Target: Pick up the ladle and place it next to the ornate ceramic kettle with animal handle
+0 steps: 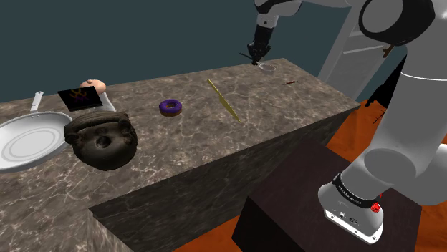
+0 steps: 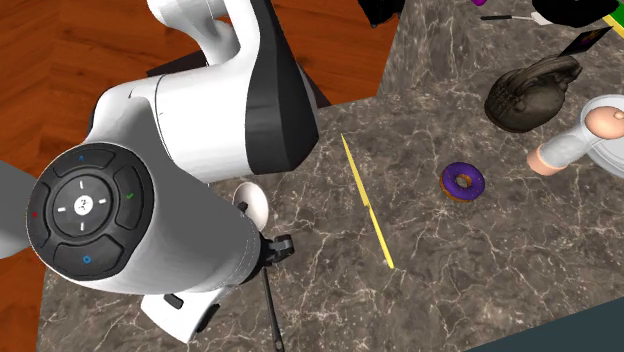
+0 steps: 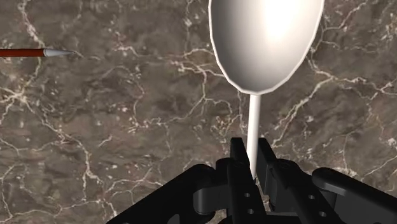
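My black gripper is shut on the thin white handle of the ladle, whose pale oval bowl sticks out ahead of the fingers over the marble counter. In the shoulder view the gripper is at the counter's far right end, with the ladle low over the surface. In the second exterior view the ladle's bowl peeks out from under the arm. The ornate dark brown kettle stands far off at the other end of the counter.
Between ladle and kettle lie a long yellow stick and a purple ring. A white pan and a black card sit by the kettle. A red-handled tool lies near the ladle.
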Motion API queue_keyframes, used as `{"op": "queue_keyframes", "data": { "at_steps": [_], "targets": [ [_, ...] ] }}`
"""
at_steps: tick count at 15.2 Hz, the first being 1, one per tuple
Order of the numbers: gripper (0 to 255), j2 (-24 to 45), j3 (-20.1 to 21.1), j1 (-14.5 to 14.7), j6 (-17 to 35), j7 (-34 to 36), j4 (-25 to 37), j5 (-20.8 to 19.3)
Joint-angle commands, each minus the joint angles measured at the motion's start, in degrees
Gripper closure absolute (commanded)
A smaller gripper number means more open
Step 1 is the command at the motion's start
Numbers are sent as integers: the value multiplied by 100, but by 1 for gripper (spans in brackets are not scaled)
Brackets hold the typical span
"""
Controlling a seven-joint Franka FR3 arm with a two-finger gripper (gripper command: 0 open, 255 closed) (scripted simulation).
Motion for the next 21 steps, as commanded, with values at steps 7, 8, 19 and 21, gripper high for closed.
{"op": "queue_keyframes", "data": {
  "at_steps": [7,8,19,21],
  "targets": [
    [255,-80,-17,-20,-579,67,502,-38],
    [255,-82,-18,-23,-655,75,576,-41],
    [255,0,-30,-77,-1535,164,1543,-40],
    [255,39,-32,-93,-1709,179,1755,-33]
  ]
}}
